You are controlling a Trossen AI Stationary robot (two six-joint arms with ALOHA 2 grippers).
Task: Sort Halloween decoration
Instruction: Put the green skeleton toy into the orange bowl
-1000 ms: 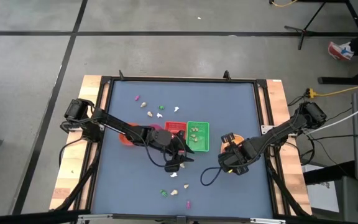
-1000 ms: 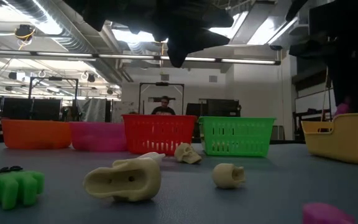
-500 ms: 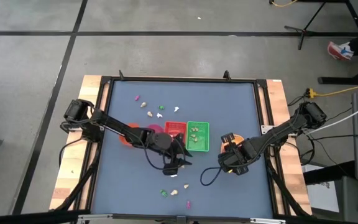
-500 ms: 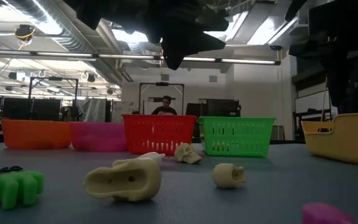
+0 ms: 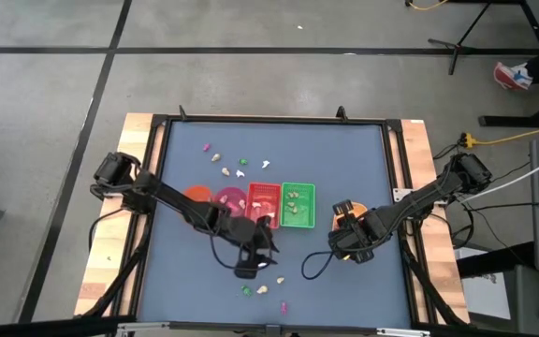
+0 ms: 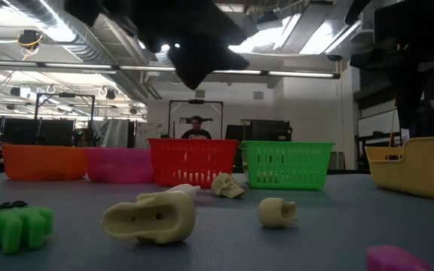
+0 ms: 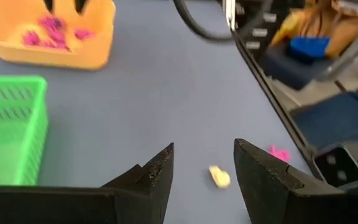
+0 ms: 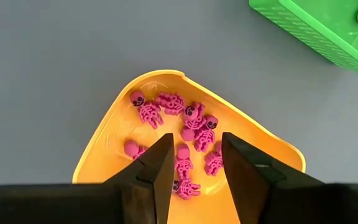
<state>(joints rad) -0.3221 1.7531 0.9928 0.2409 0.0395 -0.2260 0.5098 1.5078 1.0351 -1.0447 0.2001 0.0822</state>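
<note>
The Halloween decoration is many tiny trinkets on the blue table. One loose group (image 5: 226, 164) lies at the far left and another (image 5: 262, 288) near the front edge. My left gripper (image 7: 204, 168) hovers open above the near group, over a cream piece (image 7: 219, 177), with a magenta piece (image 7: 279, 154) farther off. It touches nothing. My right gripper (image 8: 194, 163) points down, open, over the yellow tray (image 8: 104, 149). Several magenta skeletons (image 8: 188, 121) lie in that tray. In the low view, a green piece (image 6: 17, 226) and cream pieces (image 6: 149, 217) rest on the table.
Orange (image 6: 44, 162), pink (image 6: 119, 165), red (image 6: 193, 162) and green (image 6: 286, 164) baskets stand in a row mid-table. The green one (image 5: 298, 206) holds cream pieces. A dark cable (image 5: 316, 267) loops beside the yellow tray. A person stands in the room behind.
My left gripper has swung toward the table's near edge and a little left, sinking and tipping down, away from the red and green baskets toward the near group. A magenta piece seen at my right gripper above the yellow tray one second ago no longer shows there.
</note>
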